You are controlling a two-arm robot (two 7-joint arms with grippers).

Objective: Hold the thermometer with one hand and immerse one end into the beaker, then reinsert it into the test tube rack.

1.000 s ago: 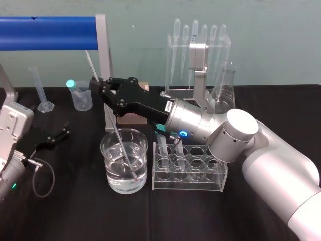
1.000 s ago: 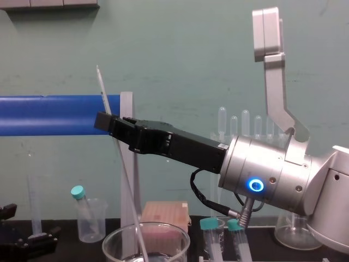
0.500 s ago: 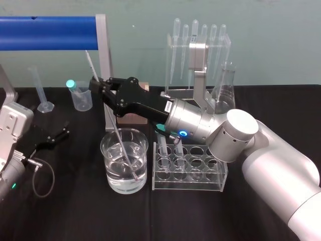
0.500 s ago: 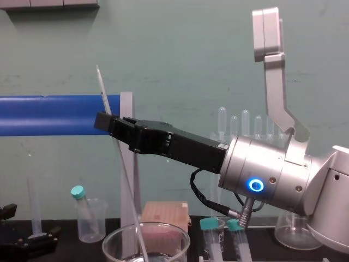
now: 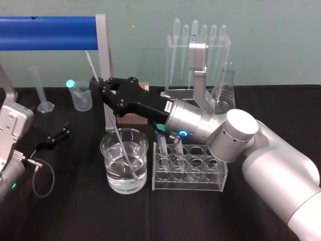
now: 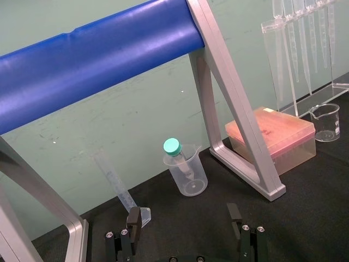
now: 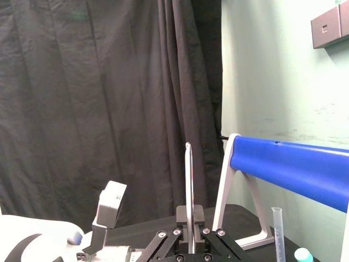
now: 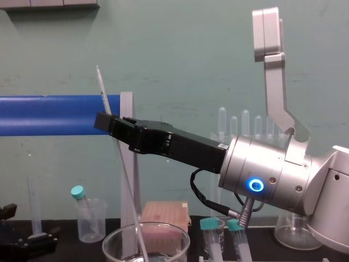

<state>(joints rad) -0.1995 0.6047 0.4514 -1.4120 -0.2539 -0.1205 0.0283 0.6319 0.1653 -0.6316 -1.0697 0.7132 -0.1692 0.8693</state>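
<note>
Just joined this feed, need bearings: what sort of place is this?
Likely a chemistry-lab bench: large clear glass beaker of clear liquid, clear plastic test tube rack, clear bulb-topped pipettes. Right gripper holds the thin glass thermometer in the beaker; left gripper sits open at left.

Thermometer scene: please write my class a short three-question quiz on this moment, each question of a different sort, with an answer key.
1. True or false: the lower end of the thermometer is inside the beaker.
2. Multiple choice: which arm grips the thermometer? A) left B) right C) neither
3. Fill the gap: the left end effector, low over the table to the robot's left of the beaker, has its fingers ____.

Key
1. True.
2. B: the right end effector is shut on the rod, above the beaker.
3. open
</note>
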